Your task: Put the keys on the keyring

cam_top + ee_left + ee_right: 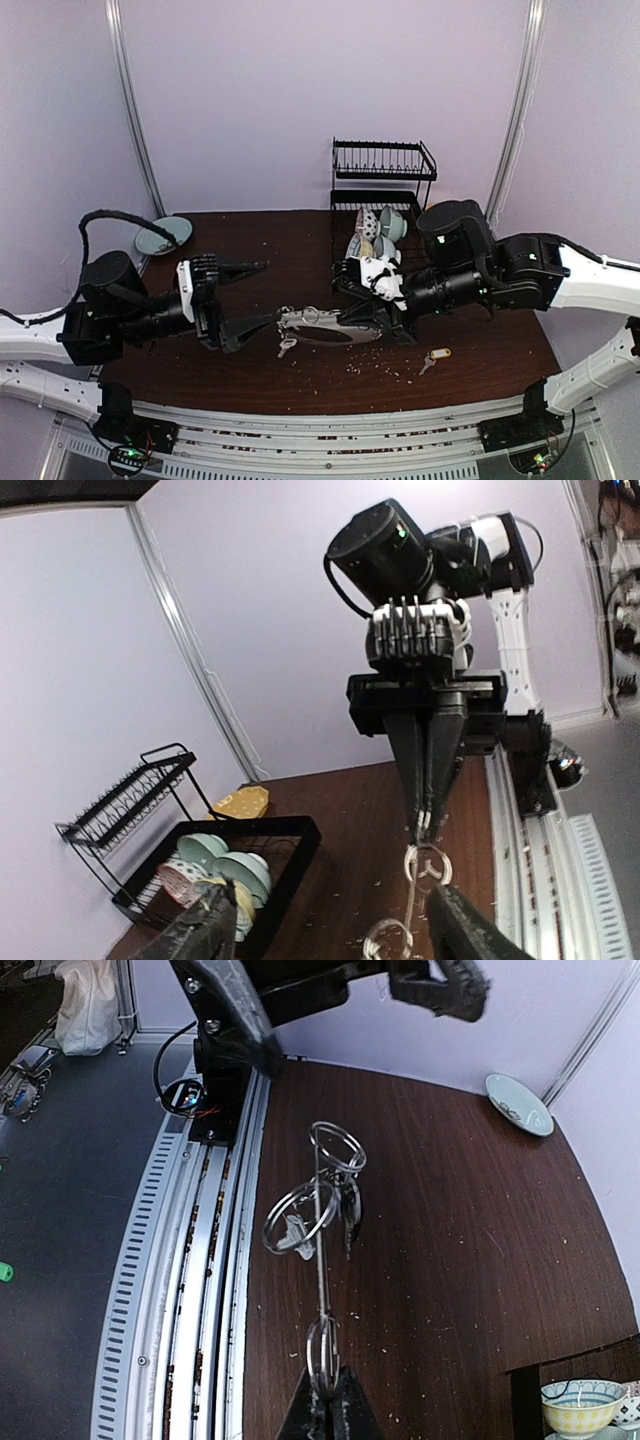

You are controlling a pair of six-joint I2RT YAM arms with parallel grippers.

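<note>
While bowls (225, 865) sit in the rack's (296, 826) lower tray, your right tool (325, 1400) is pinched shut on the keyring (319, 1280); your left tool (252, 296) hangs spread open near it. Apart on the worktop (290, 260) lie the keys (436, 358), yellow-tagged.

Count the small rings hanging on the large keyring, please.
3: near ring by the right fingers, middle ring halfway along, far ring at the end. Others may be hidden.
</note>
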